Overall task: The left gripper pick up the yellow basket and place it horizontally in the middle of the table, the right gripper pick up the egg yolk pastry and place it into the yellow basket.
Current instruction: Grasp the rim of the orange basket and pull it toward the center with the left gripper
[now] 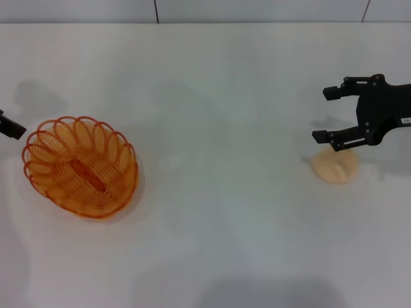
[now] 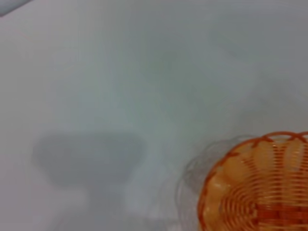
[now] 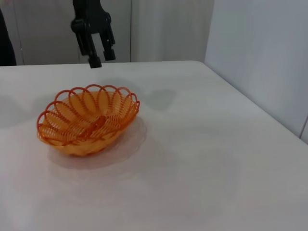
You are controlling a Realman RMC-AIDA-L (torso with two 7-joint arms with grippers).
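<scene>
Right end effector, label unreadable, hangs released above egg yolk pastry.

Head view: high, facing down over the table.
Left wrist view: close above the table, catching one end of the orange basket.
Right wrist view: low, level across the table; shares the basket with both others.
</scene>
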